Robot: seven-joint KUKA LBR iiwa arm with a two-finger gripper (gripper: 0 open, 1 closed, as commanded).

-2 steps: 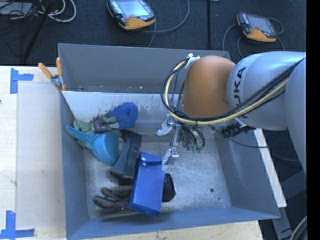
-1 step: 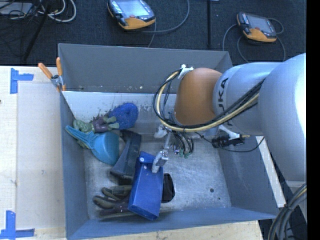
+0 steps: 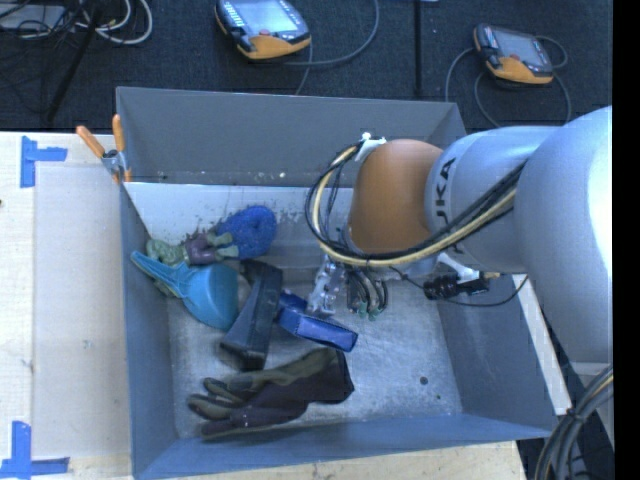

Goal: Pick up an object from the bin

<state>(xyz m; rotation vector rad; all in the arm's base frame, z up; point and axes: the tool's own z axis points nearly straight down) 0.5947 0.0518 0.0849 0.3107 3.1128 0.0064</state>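
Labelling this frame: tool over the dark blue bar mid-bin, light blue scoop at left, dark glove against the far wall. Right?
No: in the camera view the dark glove lies by the near wall, at the bottom, not the far one. The tool over the dark blue bar mid-bin and the light blue scoop at left both hold.

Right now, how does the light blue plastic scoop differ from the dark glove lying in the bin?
The light blue plastic scoop looks smooth and stiff, with a rounded bowl, while the dark fabric glove is limp and creased, its fingers splayed. The scoop lies by the left wall of the grey metal bin; the glove lies along the front wall. Both rest on the bin floor, apart from each other.
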